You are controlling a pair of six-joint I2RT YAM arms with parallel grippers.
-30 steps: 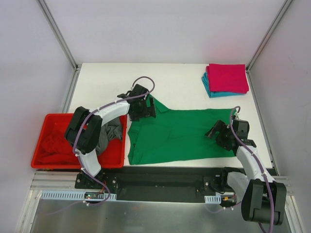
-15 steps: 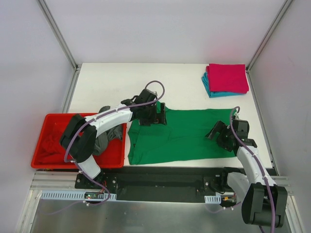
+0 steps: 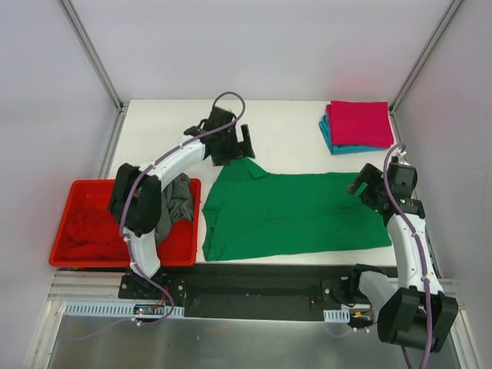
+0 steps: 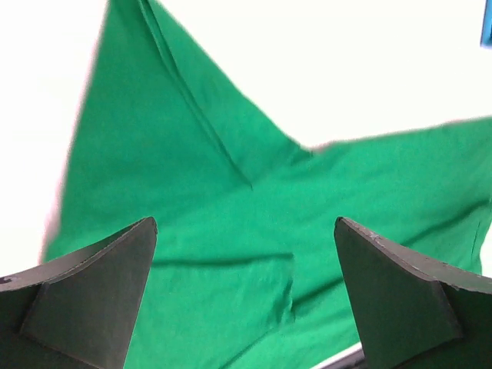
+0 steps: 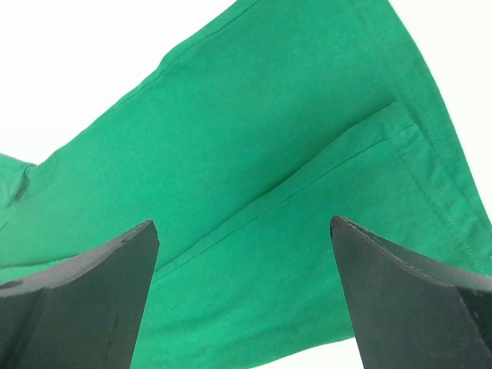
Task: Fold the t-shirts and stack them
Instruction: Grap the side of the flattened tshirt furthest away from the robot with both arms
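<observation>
Green t-shirt lies partly folded at the table's near centre. Left gripper hovers by its far-left corner, jaws wide apart, holding nothing. Right gripper hangs over the right edge, likewise apart and empty. Magenta t-shirt sits folded on the teal t-shirt at the far right.

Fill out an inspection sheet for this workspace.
Surface: white table, no stains seen.
Job's things: green shirt partly folded, near centre; pink shirt folded on the teal shirt, far right corner; grey shirt and red shirt bunched in the tray.
Clutter: red tray at the table's left side.
Grippers: left gripper open, empty, above the green shirt's far left corner; right gripper open, empty, above its right edge.
Cables: purple cables along both arms.
Surroundings: white walls, metal posts.
</observation>
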